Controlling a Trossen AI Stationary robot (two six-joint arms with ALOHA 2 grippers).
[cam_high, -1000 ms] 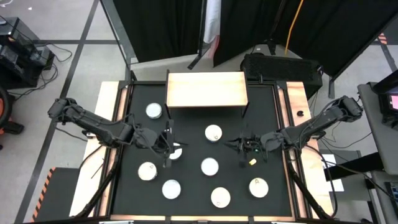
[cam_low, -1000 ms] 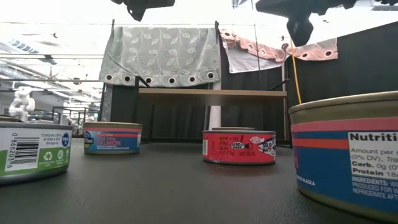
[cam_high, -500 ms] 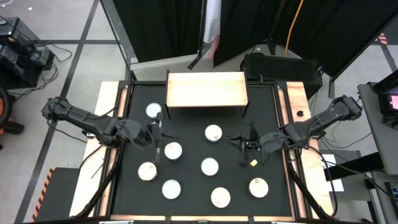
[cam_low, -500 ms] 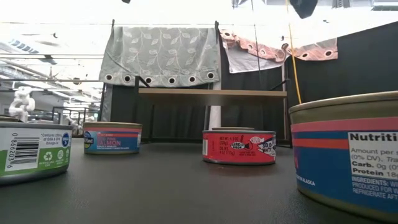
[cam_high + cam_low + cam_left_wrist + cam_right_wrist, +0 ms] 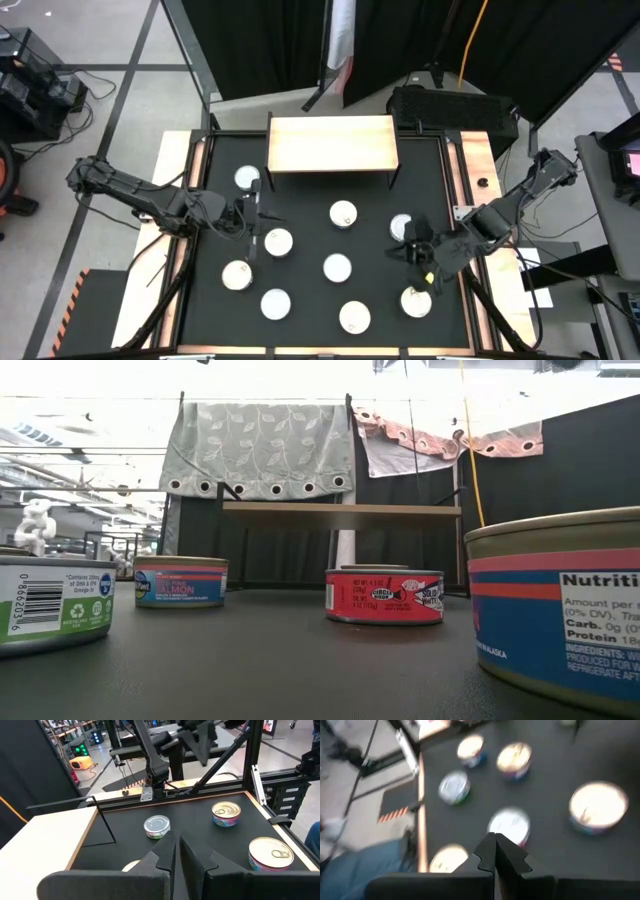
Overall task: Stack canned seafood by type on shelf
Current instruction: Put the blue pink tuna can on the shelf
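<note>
i saw 9 seafood tins (image 5: 337, 267) on the black mat, mid-frame, the shelf (image 5: 332, 143) above bare. left gripper (image 5: 250, 215) and right gripper (image 5: 418, 250) were closed, empty. rigid, slick tins; i'd pinch the sides.

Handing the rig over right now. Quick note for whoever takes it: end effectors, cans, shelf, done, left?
Left end effector: shut, empty, hovering between the can at the shelf's left leg and the can beside it.
Right end effector: shut, empty, over the right side of the mat, next to a can.
Cans: nine visible, all scattered on the black mat; labels include red, blue and green-white.
Shelf: at the mat's back edge, wood top bare.
Done: nothing stacked.
Left: sort and stack every can.
</note>
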